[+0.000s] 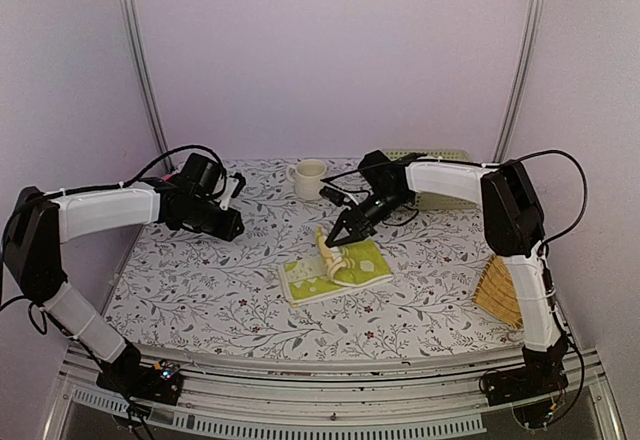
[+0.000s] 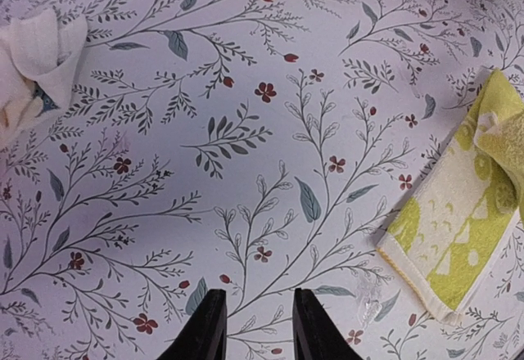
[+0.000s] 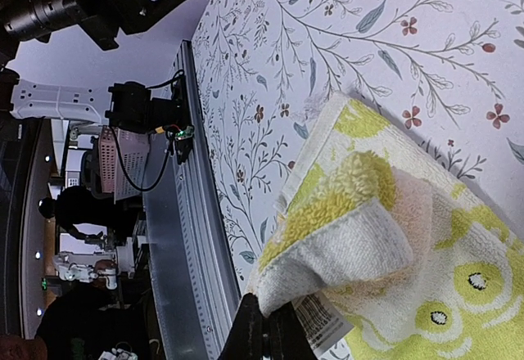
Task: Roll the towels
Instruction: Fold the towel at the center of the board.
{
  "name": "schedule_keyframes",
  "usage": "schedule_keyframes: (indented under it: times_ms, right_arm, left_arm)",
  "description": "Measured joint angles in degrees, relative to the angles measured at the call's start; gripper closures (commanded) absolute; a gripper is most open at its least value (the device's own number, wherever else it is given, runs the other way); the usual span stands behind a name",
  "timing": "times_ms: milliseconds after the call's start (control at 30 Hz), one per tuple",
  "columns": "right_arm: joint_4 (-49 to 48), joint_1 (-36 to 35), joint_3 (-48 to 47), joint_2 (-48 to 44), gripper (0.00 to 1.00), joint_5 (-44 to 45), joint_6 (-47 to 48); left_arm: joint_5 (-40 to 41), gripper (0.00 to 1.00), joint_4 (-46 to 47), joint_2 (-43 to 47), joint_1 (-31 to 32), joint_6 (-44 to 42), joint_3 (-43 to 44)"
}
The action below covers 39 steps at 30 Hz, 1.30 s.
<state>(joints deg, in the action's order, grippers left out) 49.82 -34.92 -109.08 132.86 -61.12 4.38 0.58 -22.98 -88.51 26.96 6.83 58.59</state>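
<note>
Top external view — the yellow-green towel [image 1: 340, 272] lies mid-worktop [image 1: 200, 290], its twelve o'clock edge curled up and pinched by the right claw [image 1: 337, 244]. At the towel's ten o'clock hangs the left claw [image 1: 236, 224] — fingers spread, touching nothing.

Robotics lab cell: panel walls [image 1: 330, 50] and metal posts [image 1: 143, 70] beyond the right end effector [image 1: 340, 237], wired electronics [image 3: 151, 114] behind it, off the tabletop [image 1: 200, 280].

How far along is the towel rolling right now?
No finished roll shows. The right tool pinches an edge of the green towel, folded over itself, so that roll is just starting. The pale towel lies bunched, no tool on it; the left tool hangs open above the table.
</note>
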Motion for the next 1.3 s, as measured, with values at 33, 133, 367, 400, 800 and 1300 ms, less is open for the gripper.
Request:
schedule_keyframes:
  times_ms: [33, 133, 367, 400, 800, 1300]
  right_arm:
    - [-0.1, -0.5, -0.2, 0.0, 0.97, 0.2, -0.3]
    - [-0.2, -1.9, -0.5, 0.2, 0.97, 0.8, -0.8]
    - [-0.5, -4.2, -2.4, 4.2, 0.97, 1.9, -1.8]
    - [-0.6, -4.5, -2.6, 4.7, 0.97, 2.1, -2.1]
    - [-2.1, -5.3, -6.9, 8.3, 0.96, 2.0, -5.8]
    - [-4.4, -8.1, -9.8, 11.0, 0.88, 0.7, -8.5]
  left_arm:
    - [0.0, 0.7, 0.0, 0.0, -0.1, 0.0, 0.0]
    - [0.0, 0.69, 0.0, 0.0, -0.2, 0.0, 0.0]
    - [-0.1, 0.7, 0.0, 0.0, -0.2, 0.0, 0.0]
    - [-0.1, 0.7, 0.0, 0.0, -0.2, 0.0, 0.0]
    - [-0.1, 0.7, 0.0, 0.0, -0.4, 0.0, 0.0]
    - [-0.1, 0.7, 0.0, 0.0, -0.6, 0.0, 0.0]
